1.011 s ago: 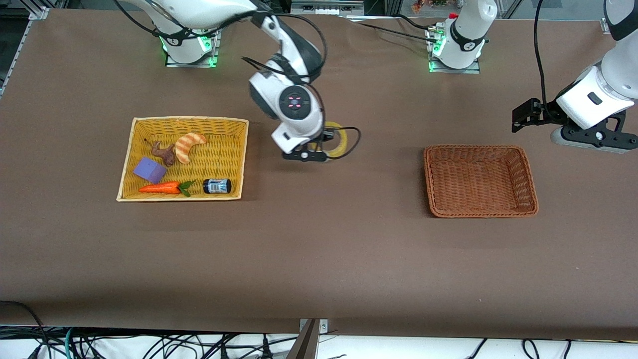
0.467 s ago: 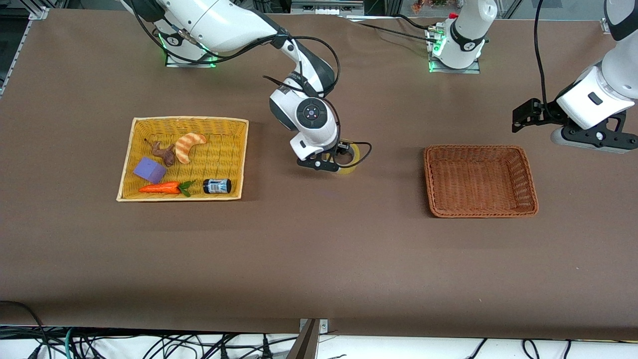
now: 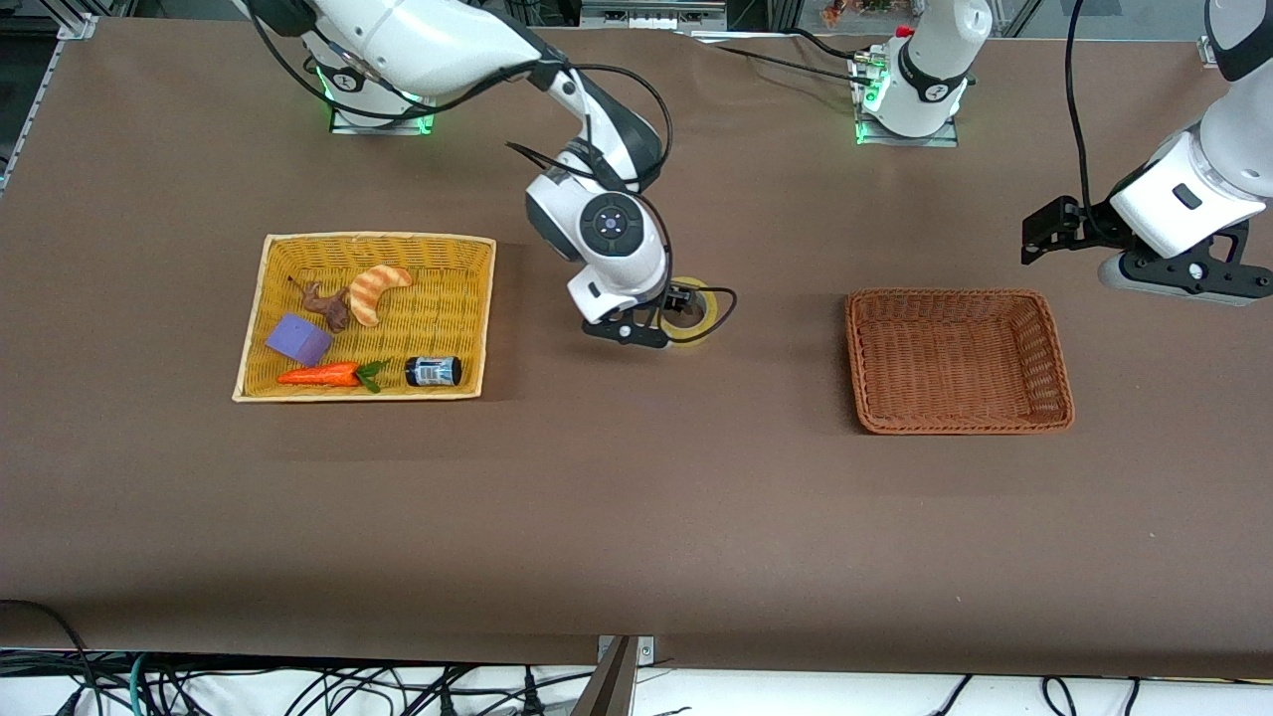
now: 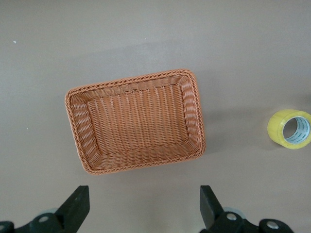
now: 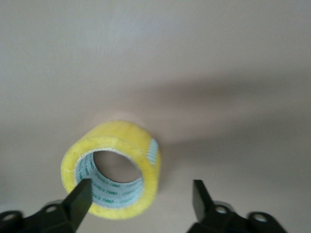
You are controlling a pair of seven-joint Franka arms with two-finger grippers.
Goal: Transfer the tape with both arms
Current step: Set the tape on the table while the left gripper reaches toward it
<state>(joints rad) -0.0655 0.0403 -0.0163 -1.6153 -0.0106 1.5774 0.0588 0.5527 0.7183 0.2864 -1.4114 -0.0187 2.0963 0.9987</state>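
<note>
The tape (image 3: 699, 310), a pale-yellow ring, lies flat on the brown table between the two baskets, partly hidden by the right hand. In the right wrist view the tape (image 5: 112, 175) lies just under one fingertip (image 5: 81, 190). My right gripper (image 3: 646, 330) is open just above the tape, gripping nothing; it also shows in the right wrist view (image 5: 140, 188). My left gripper (image 3: 1179, 276) waits open and empty in the air at the left arm's end of the table. In the left wrist view my left gripper (image 4: 144, 195) faces the brown basket (image 4: 136, 121), with the tape (image 4: 290, 128) farther off.
A yellow wicker tray (image 3: 453, 254) toward the right arm's end holds a striped croissant toy (image 3: 378, 290), a purple block (image 3: 298, 339), a carrot toy (image 3: 323, 375), a small dark jar (image 3: 433, 371) and a brown figure (image 3: 326, 303). An empty brown wicker basket (image 3: 857, 358) stands toward the left arm's end.
My right gripper carried the tape down and toward the left arm's end, set it on the table and opened. It has since drawn back slightly. The left arm has not moved.
</note>
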